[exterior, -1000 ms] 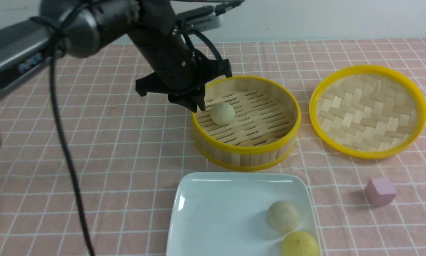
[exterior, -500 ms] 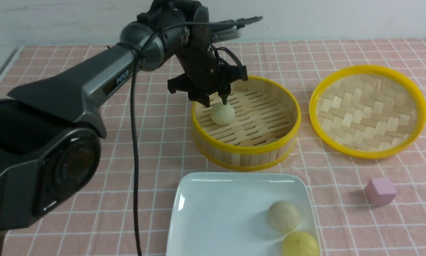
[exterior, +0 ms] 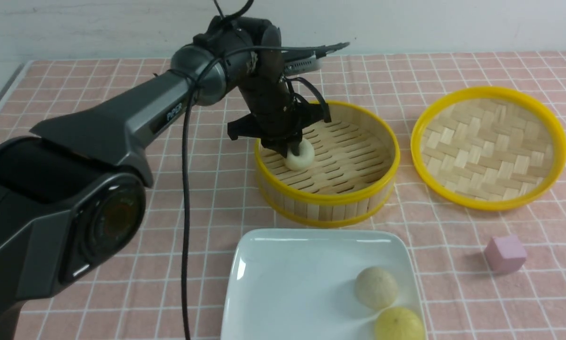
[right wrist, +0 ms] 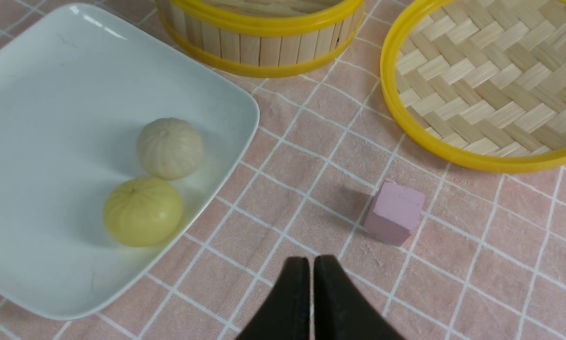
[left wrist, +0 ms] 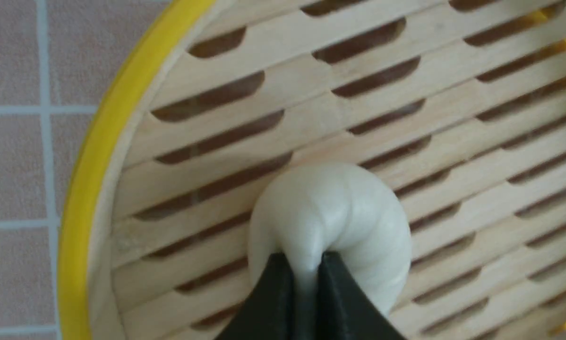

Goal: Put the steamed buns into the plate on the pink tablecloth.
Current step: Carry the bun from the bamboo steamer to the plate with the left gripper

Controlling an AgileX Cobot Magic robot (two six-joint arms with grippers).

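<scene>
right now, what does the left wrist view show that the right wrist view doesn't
Left wrist only: the left gripper pinching a steamed bun inside the steamer. Right wrist only: the shut right gripper, the plate holding a second bun and a yellow ball, the pink cube, the woven lid. Both: the steamer's yellow rim and the pink tablecloth.

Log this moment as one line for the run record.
left gripper: shut on steamer bun, inside steamer | right gripper: shut, empty | plate: other bun, yellow ball

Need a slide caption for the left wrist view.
Left hand pinches a pale cream steamed bun on the slatted floor of the yellow-rimmed bamboo steamer.
</scene>
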